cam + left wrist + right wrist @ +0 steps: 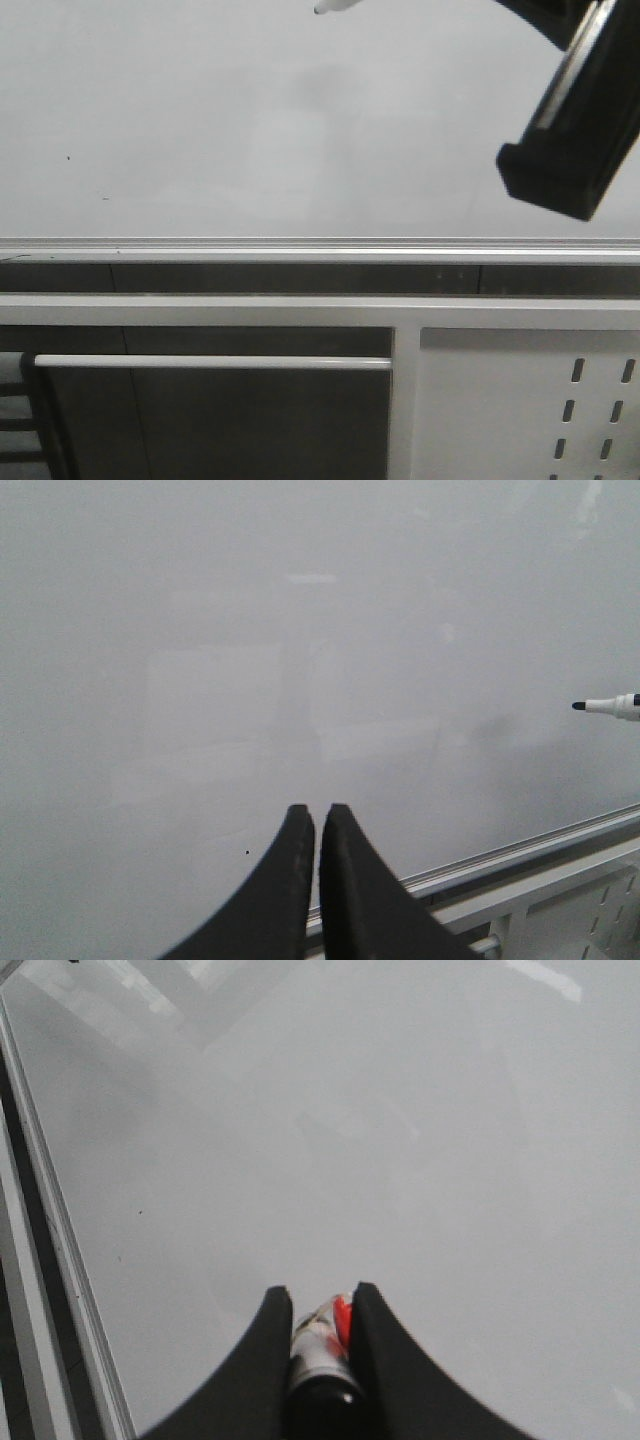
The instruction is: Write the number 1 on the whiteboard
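The whiteboard [300, 120] fills the upper half of the front view, with its silver bottom rail [300, 246] below. No black stroke of the number 1 shows on it, only tiny dark specks. My right gripper [320, 1295] is shut on a marker [320, 1345] with a white, red and black barrel, pointing at the board [400, 1160]. The marker's tip [330, 7] shows at the top edge of the front view, and in the left wrist view [605, 706], just off the board. My left gripper [318, 810] is shut and empty, facing the board [300, 630].
A black part of the right arm [570, 150] hangs in front of the board at the upper right. Below the rail are a white frame bar [200, 310], a dark panel [220, 420] and a white perforated metal panel [520, 410].
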`<state>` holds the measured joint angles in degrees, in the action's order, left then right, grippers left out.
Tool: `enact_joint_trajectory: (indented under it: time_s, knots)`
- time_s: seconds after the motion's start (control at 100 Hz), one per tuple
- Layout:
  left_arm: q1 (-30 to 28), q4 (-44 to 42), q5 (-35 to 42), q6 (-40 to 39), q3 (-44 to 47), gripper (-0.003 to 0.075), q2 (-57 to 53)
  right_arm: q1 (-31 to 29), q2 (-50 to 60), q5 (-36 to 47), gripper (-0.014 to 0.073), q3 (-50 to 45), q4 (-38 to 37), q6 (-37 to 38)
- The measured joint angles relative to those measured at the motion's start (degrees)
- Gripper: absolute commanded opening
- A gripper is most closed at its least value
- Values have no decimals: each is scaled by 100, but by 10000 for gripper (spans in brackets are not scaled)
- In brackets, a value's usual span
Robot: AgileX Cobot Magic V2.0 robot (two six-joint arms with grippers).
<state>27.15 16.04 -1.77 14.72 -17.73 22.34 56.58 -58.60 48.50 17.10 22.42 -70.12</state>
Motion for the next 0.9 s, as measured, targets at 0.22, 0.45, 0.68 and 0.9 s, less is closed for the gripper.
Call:
enact_joint_trajectory:
  time_s: [0.22,0.45,0.68,0.9]
  knots:
    - [0,0,0,0,0,-18,0,0,-367,220,-50,0,45,-12]
    - [0,-23,0,0,0,-18,0,0,-606,518,-50,0,237,-36]
    - [0,-45,11,0,0,-18,0,-10,-640,606,-50,0,385,-36]
    - [0,-45,11,0,0,-18,0,-144,-641,550,-50,61,418,-36]
